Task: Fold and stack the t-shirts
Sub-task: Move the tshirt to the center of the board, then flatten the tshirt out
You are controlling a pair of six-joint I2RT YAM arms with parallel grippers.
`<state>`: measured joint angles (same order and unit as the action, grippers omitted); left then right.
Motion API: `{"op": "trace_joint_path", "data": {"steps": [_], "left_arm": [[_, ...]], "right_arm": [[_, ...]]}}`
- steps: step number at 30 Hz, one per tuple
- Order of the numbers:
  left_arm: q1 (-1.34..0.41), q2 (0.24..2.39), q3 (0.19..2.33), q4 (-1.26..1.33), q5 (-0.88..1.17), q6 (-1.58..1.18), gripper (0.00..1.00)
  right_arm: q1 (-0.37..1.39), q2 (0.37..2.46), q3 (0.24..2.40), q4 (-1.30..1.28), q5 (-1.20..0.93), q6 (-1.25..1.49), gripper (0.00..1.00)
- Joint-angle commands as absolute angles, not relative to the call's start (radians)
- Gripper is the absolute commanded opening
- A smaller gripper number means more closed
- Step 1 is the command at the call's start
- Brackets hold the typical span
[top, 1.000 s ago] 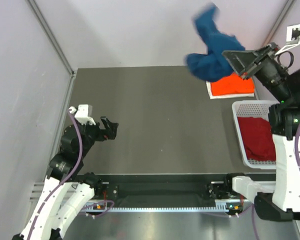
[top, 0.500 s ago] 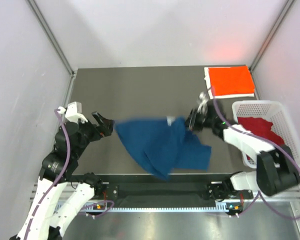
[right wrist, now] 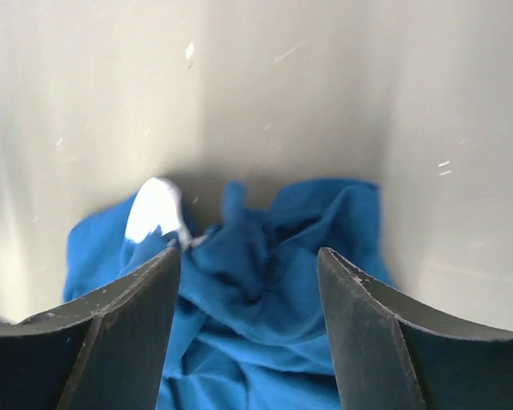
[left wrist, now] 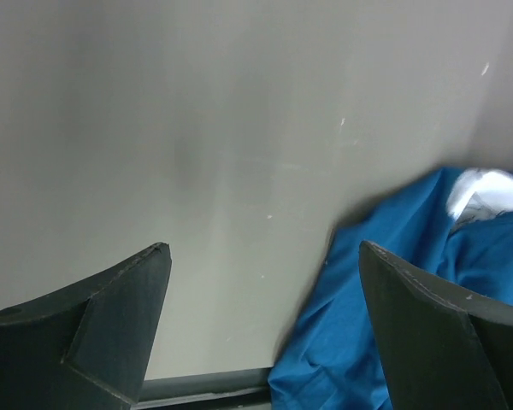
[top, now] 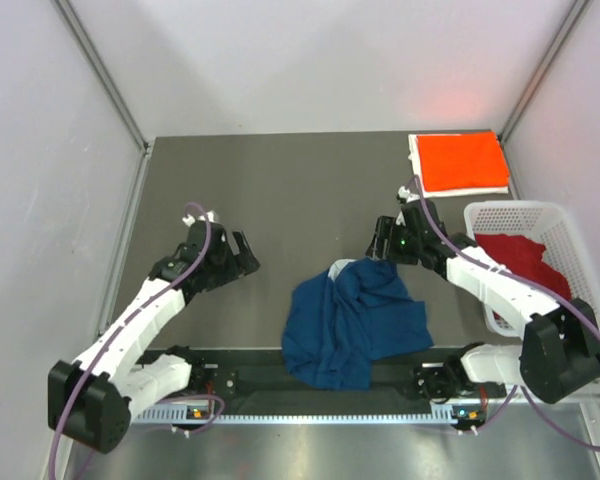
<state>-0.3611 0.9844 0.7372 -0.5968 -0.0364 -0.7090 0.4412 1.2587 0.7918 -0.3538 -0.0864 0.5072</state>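
Change: the blue shirt (top: 355, 320), half a second ago strung out in a blur between the two claws, now lies as a crumpled heap at the near middle of the table (top: 280, 190). A second ago it was in the air at the far right.
Left claw (top: 242, 258): has reached further out, just left of the heap and not touching it. Its jaws are wide apart with bare table and part of the shirt between them in the wrist view (left wrist: 263, 252); the rest (left wrist: 393, 282) shows off to its right.
Right claw (top: 385, 240): spread wide and holding nothing, at the heap's far edge; its wrist view (right wrist: 248, 254) looks down on bunched blue cloth (right wrist: 265, 282) and a white label (right wrist: 154, 209).
Orange shirt (top: 463, 163): folded flat in the far right corner.
Red shirt (top: 520, 265): bundled in the basket (top: 520, 212) at the right edge.
Meaning: the blue shirt is on the work area but released and rumpled, so its folding looks not yet begun; one shirt seems done, two remain.
Next need: probably each claw taking an edge and pulling the cloth flat.
Risk: pinching several layers at once in this heap.
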Motion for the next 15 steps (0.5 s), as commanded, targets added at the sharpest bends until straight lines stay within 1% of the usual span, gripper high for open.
{"op": "trace_joint_path", "data": {"steps": [1,2,3,5,6,8,11,15], "left_arm": [[-0.359,1.057,0.706,-0.480,0.087,-0.723,0.95],[-0.360,1.075,0.697,-0.438,0.138,-0.718,0.93],[-0.365,1.092,0.661,-0.392,0.264,-0.713,0.91],[-0.394,1.141,0.631,-0.303,0.351,-0.732,0.86],[-0.412,1.153,0.615,-0.295,0.373,-0.735,0.85],[-0.480,1.187,0.615,-0.308,0.350,-0.727,0.84],[-0.549,1.207,0.603,-0.316,0.301,-0.730,0.84],[-0.606,1.259,0.565,-0.246,0.291,-0.750,0.84]], "right_arm": [[0.449,1.290,0.828,-0.445,0.038,0.471,0.66],[0.451,1.299,0.819,-0.445,0.041,0.475,0.66],[0.454,1.310,0.796,-0.443,0.035,0.479,0.66],[0.466,1.307,0.776,-0.474,0.028,0.498,0.66],[0.471,1.302,0.778,-0.495,0.019,0.509,0.66],[0.483,1.279,0.785,-0.553,0.006,0.547,0.64],[0.492,1.195,0.784,-0.643,0.029,0.592,0.66],[0.491,1.095,0.714,-0.684,0.132,0.676,0.67]]}}
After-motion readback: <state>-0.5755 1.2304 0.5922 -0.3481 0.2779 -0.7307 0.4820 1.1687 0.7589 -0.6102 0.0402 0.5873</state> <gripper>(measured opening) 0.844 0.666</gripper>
